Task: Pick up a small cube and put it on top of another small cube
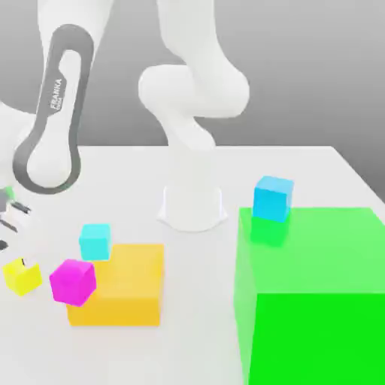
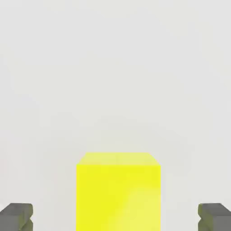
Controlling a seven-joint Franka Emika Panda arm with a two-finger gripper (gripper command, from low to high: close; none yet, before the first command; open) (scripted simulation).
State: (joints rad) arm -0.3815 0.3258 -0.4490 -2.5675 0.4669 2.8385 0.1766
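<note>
**Yellow cube between open fingers: centre, lower, then close**

Nearest the claw (image 2: 116, 219) is the yellow cube (image 2: 118, 198), low at eight o'clock in the exterior view; I judge it's my pick. I want the claw square to its sides, lowered straight until the fingertips flank its middle, then closed gently and evenly. Too shallow a bite could let it tip; a sideways drift could put a finger on its top.

The claw stands wide open, holding nothing, with a gap on either side of the cube. I see no contact in the hand view, but I can't tell how much height remains.

From the yellow cube, the magenta cube (image 1: 73, 283) lies just beside at three o'clock, so I'd lift straight up before travelling. Farther, the cyan cube (image 1: 95, 242) is at two, by the orange block (image 1: 128, 282). Farthest, the blue cube (image 1: 272, 198) sits on the green block (image 1: 316, 331), also toward two. Which gets the stack, I can't say.
</note>
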